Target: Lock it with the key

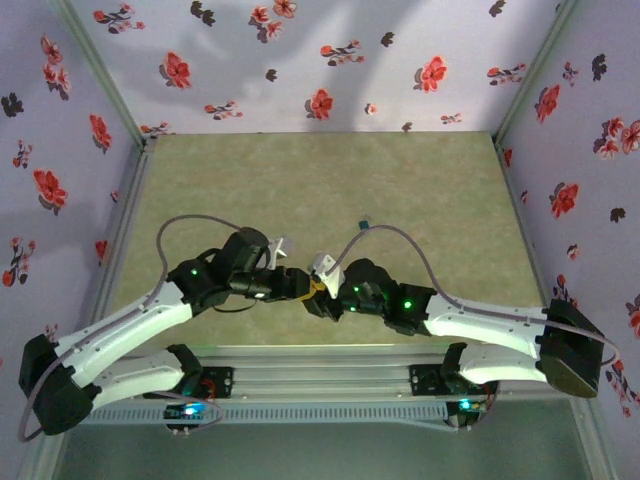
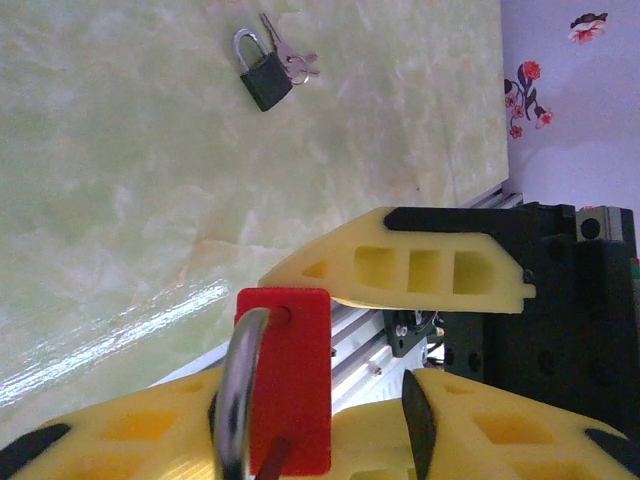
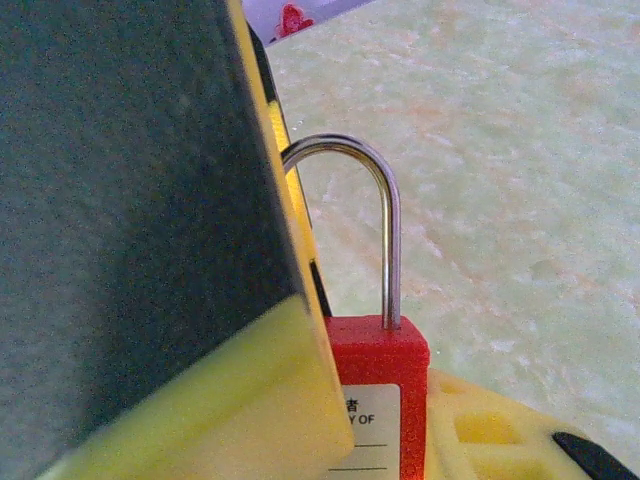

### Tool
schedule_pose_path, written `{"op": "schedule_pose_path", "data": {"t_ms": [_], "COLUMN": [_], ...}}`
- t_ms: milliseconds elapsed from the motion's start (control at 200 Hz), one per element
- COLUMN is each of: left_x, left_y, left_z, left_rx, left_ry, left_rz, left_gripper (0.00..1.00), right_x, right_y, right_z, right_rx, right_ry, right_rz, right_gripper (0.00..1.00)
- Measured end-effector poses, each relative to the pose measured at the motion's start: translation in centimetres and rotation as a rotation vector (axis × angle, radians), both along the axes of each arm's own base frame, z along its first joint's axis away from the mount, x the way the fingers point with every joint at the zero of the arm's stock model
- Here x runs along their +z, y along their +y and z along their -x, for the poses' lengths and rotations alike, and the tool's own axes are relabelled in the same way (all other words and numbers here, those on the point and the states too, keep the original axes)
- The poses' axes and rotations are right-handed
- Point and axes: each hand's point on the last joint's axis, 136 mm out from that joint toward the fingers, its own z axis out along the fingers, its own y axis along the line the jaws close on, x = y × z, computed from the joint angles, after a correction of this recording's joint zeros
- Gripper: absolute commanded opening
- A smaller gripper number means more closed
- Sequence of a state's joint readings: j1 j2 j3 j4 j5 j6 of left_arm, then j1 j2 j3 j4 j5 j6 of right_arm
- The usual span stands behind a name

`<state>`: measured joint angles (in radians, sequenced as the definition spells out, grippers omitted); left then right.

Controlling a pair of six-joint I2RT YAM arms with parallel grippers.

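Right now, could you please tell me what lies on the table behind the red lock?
From the left wrist, behind the red lock, a dark padlock with keys lies on the table. The lock's body covers the table directly behind it.

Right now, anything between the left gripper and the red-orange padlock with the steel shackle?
Nothing visible does. The red-orange plastic padlock sits clamped in the right gripper, and the left gripper is right beside it, jaws apart. The dark padlock with keys lies away on the green table.
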<state>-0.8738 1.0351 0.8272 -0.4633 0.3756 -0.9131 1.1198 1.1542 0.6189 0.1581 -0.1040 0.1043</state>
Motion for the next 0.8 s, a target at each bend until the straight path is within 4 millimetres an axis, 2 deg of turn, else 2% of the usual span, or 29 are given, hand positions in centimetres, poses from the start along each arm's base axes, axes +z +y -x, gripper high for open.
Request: {"op": "schedule_pose_path", "data": {"t_ms": [365,800], "left_x": [-1.0,-1.3], "left_y": [-0.2,-0.1], "left_z": [-0.2,-0.3], "left_rx": [0.001,0.005], "left_ry": [0.014,0.009], "left_rz": [-0.018,-0.030], "left_gripper": [0.33,0.20], "right_x": [-0.3,-0.5], "right_y": [-0.2,-0.2], "right_z": [-0.1,-0.2], "right_rx": [-0.012,-0.018], "right_ry": [0.000,-0.003], "right_rz": [0.016,0.021], "right_gripper": [0.00,0.00]}}
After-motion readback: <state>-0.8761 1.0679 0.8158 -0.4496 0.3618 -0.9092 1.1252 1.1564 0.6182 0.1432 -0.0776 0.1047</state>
